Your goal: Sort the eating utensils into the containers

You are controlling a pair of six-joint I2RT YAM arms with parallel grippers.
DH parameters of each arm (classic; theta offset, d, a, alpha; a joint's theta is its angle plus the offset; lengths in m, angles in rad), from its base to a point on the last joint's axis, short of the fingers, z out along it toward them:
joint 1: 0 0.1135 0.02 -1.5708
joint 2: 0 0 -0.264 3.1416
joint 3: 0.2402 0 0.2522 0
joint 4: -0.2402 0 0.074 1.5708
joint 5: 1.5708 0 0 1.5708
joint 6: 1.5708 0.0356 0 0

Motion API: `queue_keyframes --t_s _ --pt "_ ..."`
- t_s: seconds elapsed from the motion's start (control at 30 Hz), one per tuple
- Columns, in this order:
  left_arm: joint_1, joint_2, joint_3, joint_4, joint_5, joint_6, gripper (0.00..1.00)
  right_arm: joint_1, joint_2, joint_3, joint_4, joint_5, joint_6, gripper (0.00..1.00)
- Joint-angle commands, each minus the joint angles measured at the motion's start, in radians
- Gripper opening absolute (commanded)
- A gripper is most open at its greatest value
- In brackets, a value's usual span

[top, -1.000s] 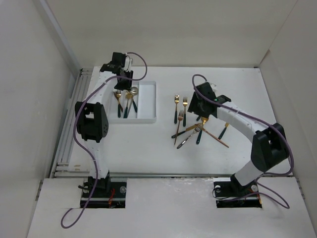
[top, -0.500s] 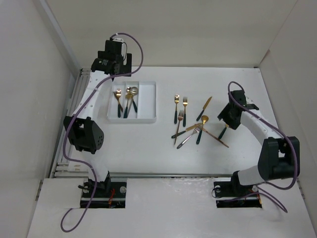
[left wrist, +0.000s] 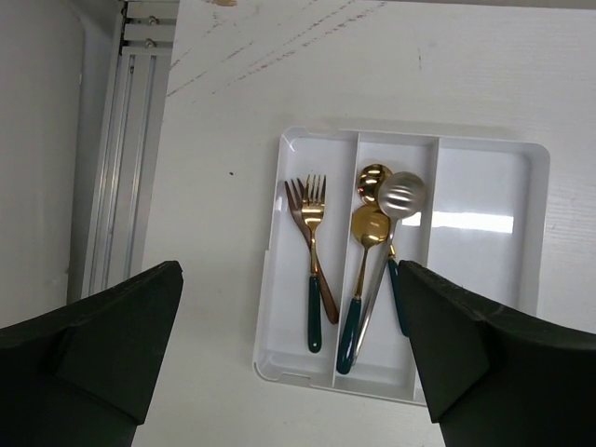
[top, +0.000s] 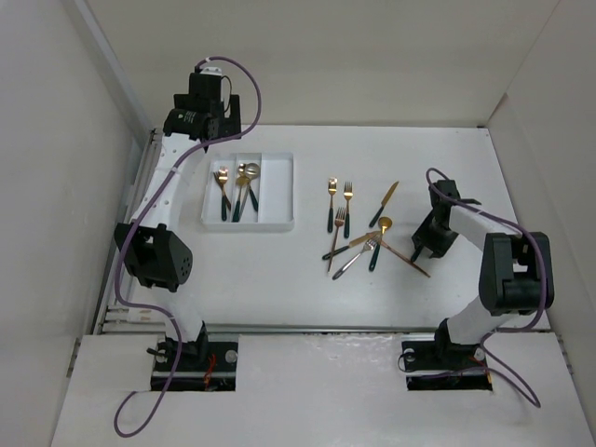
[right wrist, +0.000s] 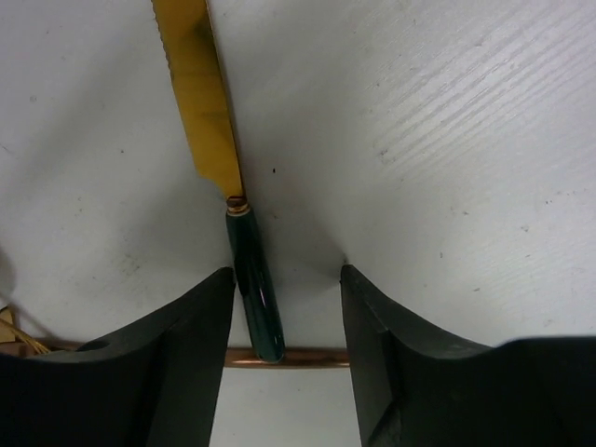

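Knife (right wrist: 207, 102) lies flat on the right side of the desk (right wrist: 447, 112): likely stiff, light, slick. Right gripper (right wrist: 284, 279) straddles its green handle (right wrist: 253, 270), open, gripping nothing; grasp there. Left gripper (left wrist: 289, 279) hovers open, empty.

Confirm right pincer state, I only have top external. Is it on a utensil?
Observer: Right wrist shows the right pincer open, straddling the green handle of a gold knife, not closed on it.
Operator: Anything tangled with it?
Observer: A thin copper-coloured shaft crosses at the handle's end, seemingly beneath it.
Operator: Left pincer carrying?
Observer: No. The left pincer is open and empty, above the tray.
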Motion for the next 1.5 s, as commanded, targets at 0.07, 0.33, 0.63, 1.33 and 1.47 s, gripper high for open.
queue_keyframes --t_s 0.07,0.33,0.63,1.33,1.47 --pt "0.008 -0.041 -0.004 0.013 -0.032 -0.014 1.0 0.001 0.043 0.027 0.023 0.0 -0.031 0.49" --pt "0.008 -0.041 -0.004 0.013 -0.032 -0.014 1.0 0.001 0.071 0.056 0.032 0.009 -0.064 0.0" --pt "0.008 -0.05 -0.042 0.013 -0.042 -0.014 1.0 0.144 -0.077 0.283 0.021 0.167 -0.121 0.0" --pt "0.026 -0.188 -0.255 0.071 -0.158 0.013 1.0 0.682 0.543 1.099 0.309 -0.197 -0.152 0.0" --pt "0.026 -0.198 -0.292 0.081 -0.158 0.013 1.0 0.703 0.609 1.099 0.355 -0.208 -0.08 0.0"
